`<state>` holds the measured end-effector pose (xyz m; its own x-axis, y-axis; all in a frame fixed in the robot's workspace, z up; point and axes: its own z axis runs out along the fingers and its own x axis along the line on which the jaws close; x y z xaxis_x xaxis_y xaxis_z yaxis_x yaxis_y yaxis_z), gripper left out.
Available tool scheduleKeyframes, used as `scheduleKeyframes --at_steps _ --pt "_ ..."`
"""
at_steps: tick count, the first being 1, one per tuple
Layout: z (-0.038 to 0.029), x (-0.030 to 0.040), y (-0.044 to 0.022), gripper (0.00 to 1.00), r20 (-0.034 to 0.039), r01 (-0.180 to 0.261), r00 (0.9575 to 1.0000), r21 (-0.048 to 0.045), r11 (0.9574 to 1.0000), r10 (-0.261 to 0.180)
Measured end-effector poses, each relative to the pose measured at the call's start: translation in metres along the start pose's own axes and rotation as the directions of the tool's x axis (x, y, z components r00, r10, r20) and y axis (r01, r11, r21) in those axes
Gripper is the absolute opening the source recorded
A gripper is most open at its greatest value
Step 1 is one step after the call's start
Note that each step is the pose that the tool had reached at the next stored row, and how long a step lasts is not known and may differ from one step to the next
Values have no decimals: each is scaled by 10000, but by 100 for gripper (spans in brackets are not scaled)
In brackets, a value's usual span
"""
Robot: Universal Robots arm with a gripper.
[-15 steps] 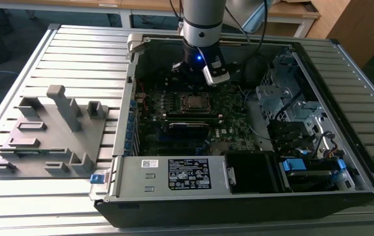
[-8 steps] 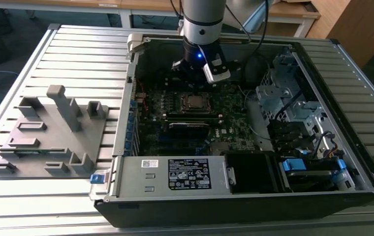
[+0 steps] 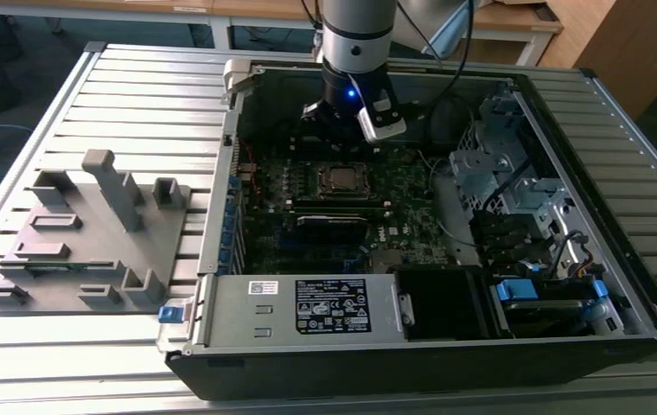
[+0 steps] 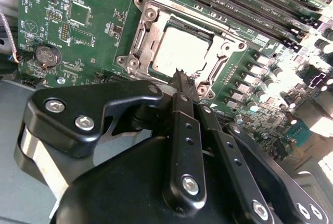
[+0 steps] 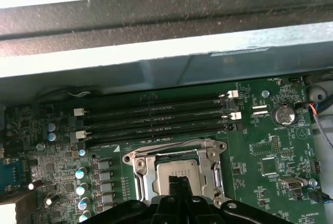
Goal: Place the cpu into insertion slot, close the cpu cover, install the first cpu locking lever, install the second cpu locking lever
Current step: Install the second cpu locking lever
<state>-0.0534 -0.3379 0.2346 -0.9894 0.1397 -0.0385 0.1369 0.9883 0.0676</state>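
Gripper (image 4: pixel 182 78) with fingers pressed together, holding nothing, tips just above the edge of the cpu (image 4: pixel 179 52), which lies seated in the insertion slot (image 4: pixel 140 39) beneath the closed cpu cover (image 4: pixel 151 18).

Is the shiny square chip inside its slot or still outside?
Inside. In the second wrist view the cpu lies flat in the insertion slot, with the cpu cover framing it.

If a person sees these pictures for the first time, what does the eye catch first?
First the open computer case on the slatted table, with the arm reaching into it. Then the gripper poised just above the cpu, which sits in the insertion slot under the closed cpu cover. A grey fixture stands at the exterior view's left.
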Motion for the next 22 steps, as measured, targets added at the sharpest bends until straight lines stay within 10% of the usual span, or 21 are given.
scheduleKeyframes --at_steps 22 --pt "-9 -19 -118 10 -1 0 10000 3 10000 0"
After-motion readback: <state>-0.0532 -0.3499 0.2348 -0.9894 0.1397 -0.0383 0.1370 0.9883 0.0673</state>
